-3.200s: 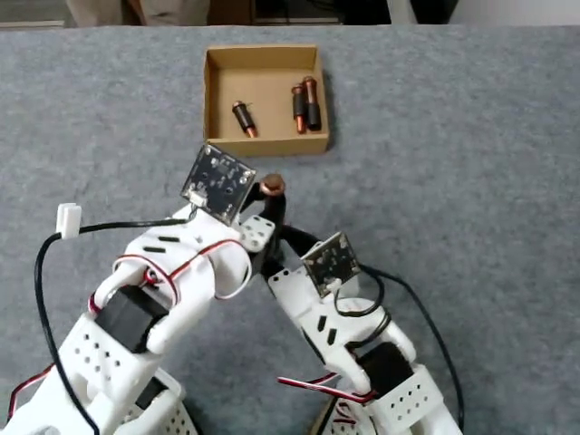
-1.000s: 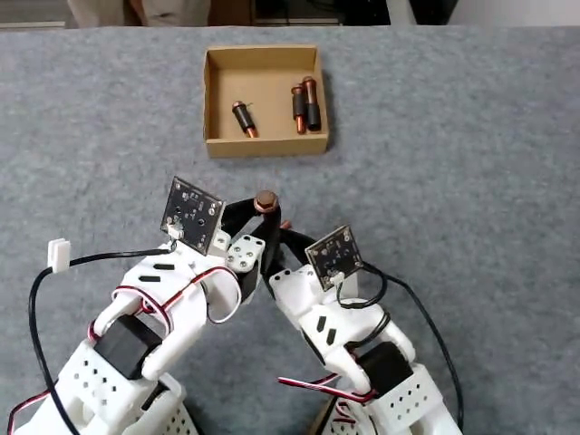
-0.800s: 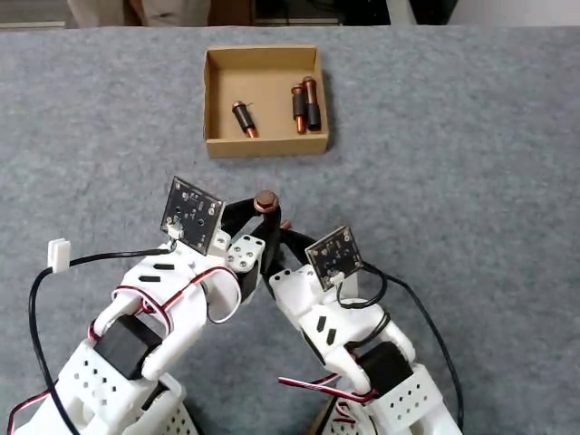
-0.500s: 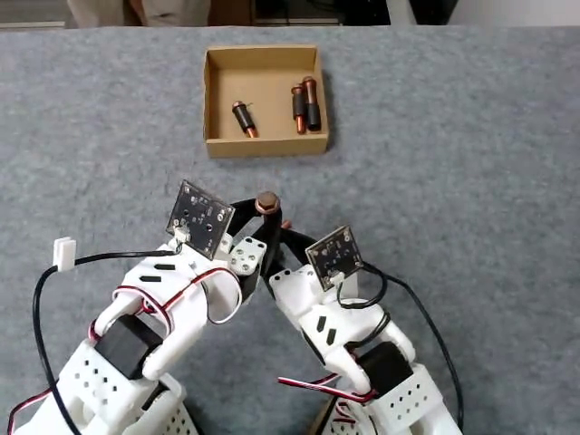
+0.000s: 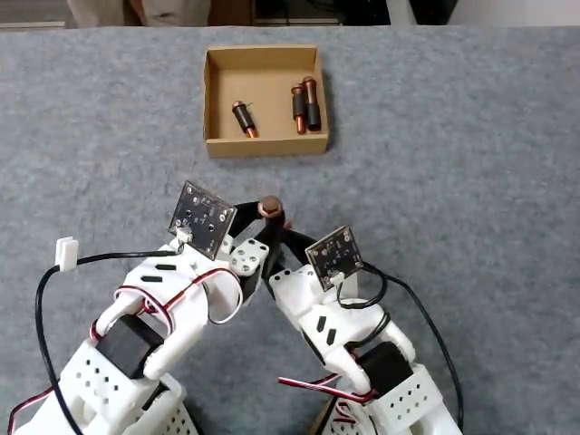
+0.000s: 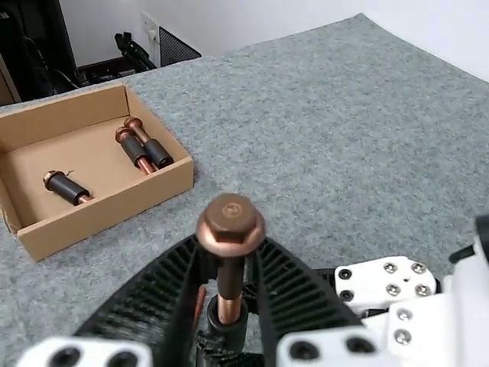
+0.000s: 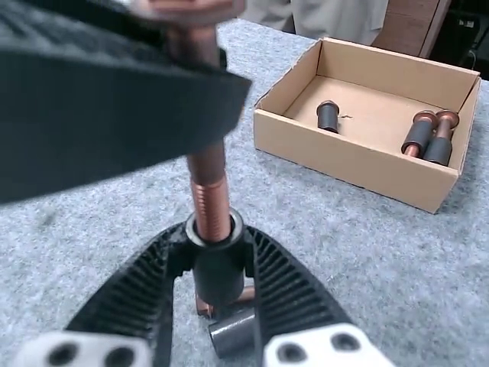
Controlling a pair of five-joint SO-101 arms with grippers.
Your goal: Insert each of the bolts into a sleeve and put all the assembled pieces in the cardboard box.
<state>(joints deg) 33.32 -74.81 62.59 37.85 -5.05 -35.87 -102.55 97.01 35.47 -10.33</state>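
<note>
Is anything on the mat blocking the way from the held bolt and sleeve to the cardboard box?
Nothing visible does. Bare mat lies between the bolt, upright in the opening left tool with its tip in the sleeve, and the near wall of the cardboard box.

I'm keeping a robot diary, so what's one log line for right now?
left gripper: opening off bolt | right gripper: shut on sleeve | bolt: tip in sleeve | cardboard box: three assembled pieces

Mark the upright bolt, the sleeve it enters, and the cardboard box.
bolt (image 6: 231,216), left wrist view, on its hexagonal head.
sleeve (image 7: 218,269), right wrist view, on its black side wall.
cardboard box (image 5: 267,145), high view, on its near wall.
</note>
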